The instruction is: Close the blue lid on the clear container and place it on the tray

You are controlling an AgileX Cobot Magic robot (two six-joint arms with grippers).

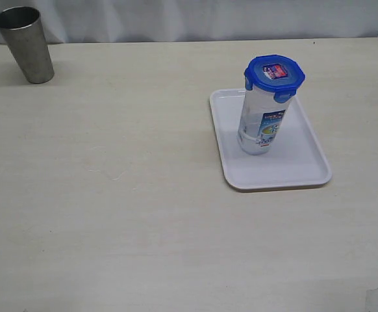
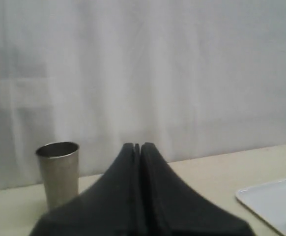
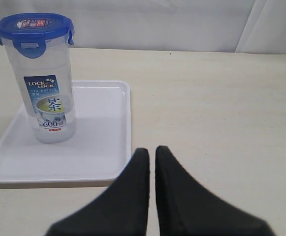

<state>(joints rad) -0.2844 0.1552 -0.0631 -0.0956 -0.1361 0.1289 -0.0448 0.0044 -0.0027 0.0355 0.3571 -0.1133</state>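
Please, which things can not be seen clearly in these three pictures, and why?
Exterior view: both arms lie outside the picture; the label print on the clear container is too small to read.
Left wrist view: blurred; the picture's edge cuts off that container, and the left fingers hide part of the table.
Right wrist view: the blue lid hides its own far flap.
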